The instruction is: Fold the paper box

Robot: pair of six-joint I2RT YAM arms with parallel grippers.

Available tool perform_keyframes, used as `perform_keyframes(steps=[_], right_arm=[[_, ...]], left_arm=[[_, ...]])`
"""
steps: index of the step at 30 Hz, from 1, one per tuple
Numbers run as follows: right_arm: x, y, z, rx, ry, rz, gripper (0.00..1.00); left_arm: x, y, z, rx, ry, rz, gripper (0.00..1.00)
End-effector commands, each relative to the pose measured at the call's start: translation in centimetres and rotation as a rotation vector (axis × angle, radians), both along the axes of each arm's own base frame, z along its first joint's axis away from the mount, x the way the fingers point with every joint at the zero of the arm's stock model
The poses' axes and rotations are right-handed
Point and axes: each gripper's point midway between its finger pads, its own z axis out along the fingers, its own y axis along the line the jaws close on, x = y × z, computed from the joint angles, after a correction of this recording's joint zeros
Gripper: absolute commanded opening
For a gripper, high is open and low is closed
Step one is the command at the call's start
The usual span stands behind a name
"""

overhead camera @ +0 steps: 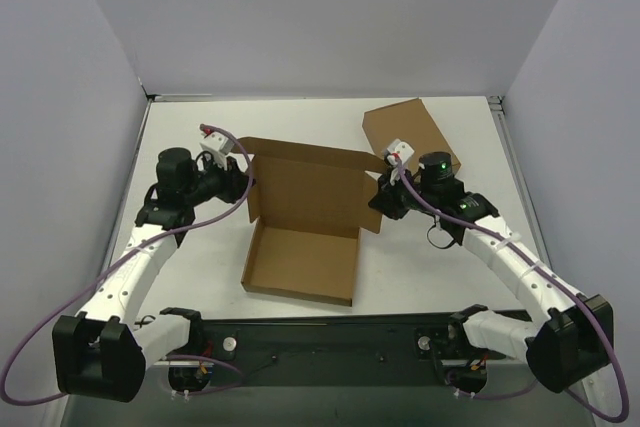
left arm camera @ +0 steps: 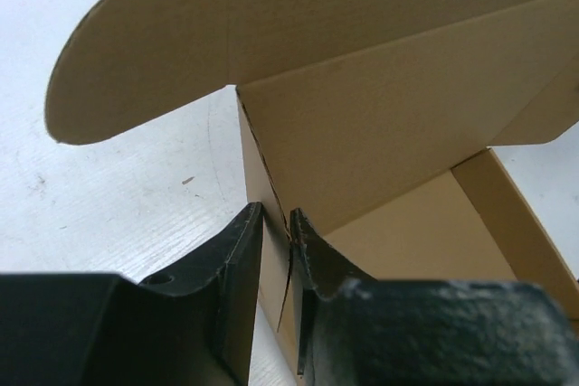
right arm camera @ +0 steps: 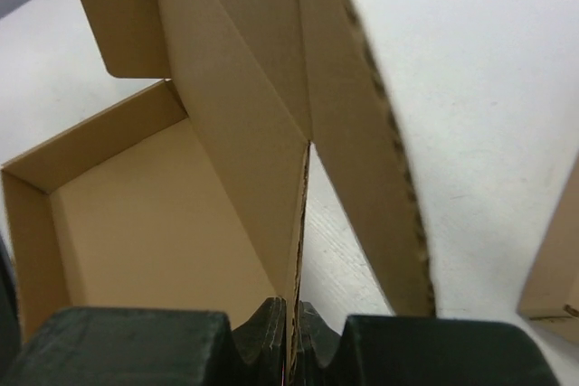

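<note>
Top external view shows the paper box (overhead camera: 300, 237) in the centre of the frame on the desk (overhead camera: 400, 282), with its tray formed and the lid panel standing up along the upper edge. The left gripper (overhead camera: 242, 172) sits at the box's upper-left corner and the right gripper (overhead camera: 386, 190) at its upper-right corner. In the right wrist view the right gripper is closed tight on a thin cardboard edge of the box. In the left wrist view the left gripper's jaws stand narrow on either side of the side wall's edge, but I cannot tell whether they pinch it. That is the risk: if the left side is not truly held, a pull from the right would likely swing the light box round on the desk, or let the wall slip free. Too hard a pinch could crease the card at the corner. A second brown carton (overhead camera: 410, 132) lies in the upper right, near the right arm, and a wide swing might knock it
</note>
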Motion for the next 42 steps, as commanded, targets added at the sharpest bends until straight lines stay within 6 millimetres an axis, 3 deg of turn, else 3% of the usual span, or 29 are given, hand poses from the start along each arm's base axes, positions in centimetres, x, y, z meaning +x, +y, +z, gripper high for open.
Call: perform_keyframes(steps=[1,7,12,13,14,16,17,19,25,37,42], right_arm=[[1.1,0.6,2.5,-0.039,-0.172,-0.051,0.00],[2.4,0.7,4.3,-0.077,-0.298,-0.223,0.00],[3.5,0.9,4.8,-0.113,-0.369,-0.391,0.00],[3.2,1.7,5.1,-0.109,-0.384,-0.398,0.00],[3.8,1.2,5.0,-0.136,-0.396,-0.475,0.00],[3.8,2.4,6.1,-0.121,-0.427,-0.505,0.00],[4.3,2.0,6.1,-0.147,-0.441,-0.568,0.00],[4.6,2.9,7.3,-0.122,-0.466,-0.601,0.00],[5.8,3.1,8.8,-0.062,-0.492,-0.757,0.00],[5.3,4.3,5.9,0.052,-0.435,-0.848,0.00],[4.3,3.6,3.2,0.026,-0.407,-0.857,0.00]], left_arm=[[-0.3,-2.1,0.3,0.024,-0.021,-0.054,0.24],[0.7,-1.4,-0.2,0.056,0.008,0.081,0.00],[1.2,-1.4,0.0,-0.001,0.035,0.182,0.00],[1.1,-1.9,0.2,-0.009,0.025,0.185,0.00],[1.0,-2.3,0.5,-0.019,0.018,0.190,0.00],[1.2,-3.1,1.4,-0.026,-0.027,0.211,0.00],[1.2,-3.2,1.4,-0.022,-0.030,0.221,0.00],[1.6,-4.2,3.1,-0.046,-0.110,0.234,0.00],[1.8,-5.7,5.1,-0.053,-0.237,0.255,0.00],[0.1,-8.1,0.8,-0.119,-0.214,0.249,0.00],[-0.5,-8.5,0.0,-0.128,-0.213,0.254,0.00]])
